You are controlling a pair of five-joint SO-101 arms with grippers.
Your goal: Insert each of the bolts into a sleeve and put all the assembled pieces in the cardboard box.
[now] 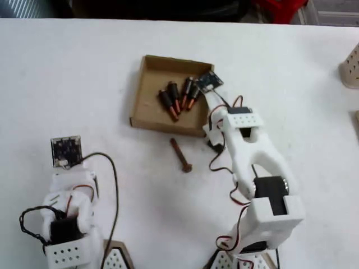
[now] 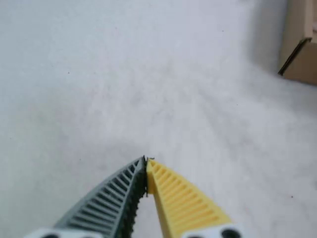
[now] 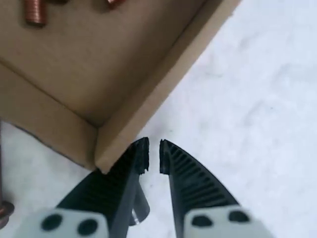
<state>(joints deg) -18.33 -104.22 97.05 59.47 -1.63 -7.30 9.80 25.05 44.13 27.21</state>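
Observation:
The cardboard box [image 1: 147,115] holds several assembled pieces [image 1: 178,96], black sleeves with copper bolts in them. One loose copper bolt [image 1: 181,155] lies on the table just in front of the box, with no sleeve on it. My right gripper [image 3: 153,154] hangs low outside a corner of the box [image 3: 148,106]; its black fingers stand a narrow gap apart and hold nothing. Copper bolt ends [image 3: 34,12] show inside the box. My left gripper [image 2: 146,171] is shut and empty over bare table, well away from the box corner [image 2: 299,47].
The right arm [image 1: 249,151] stretches from the table's front edge to the box's front right corner. The left arm [image 1: 67,190] sits at the front left. A pale object [image 1: 351,67] stands at the right edge. The bolt's head [image 3: 4,210] shows beside the right gripper.

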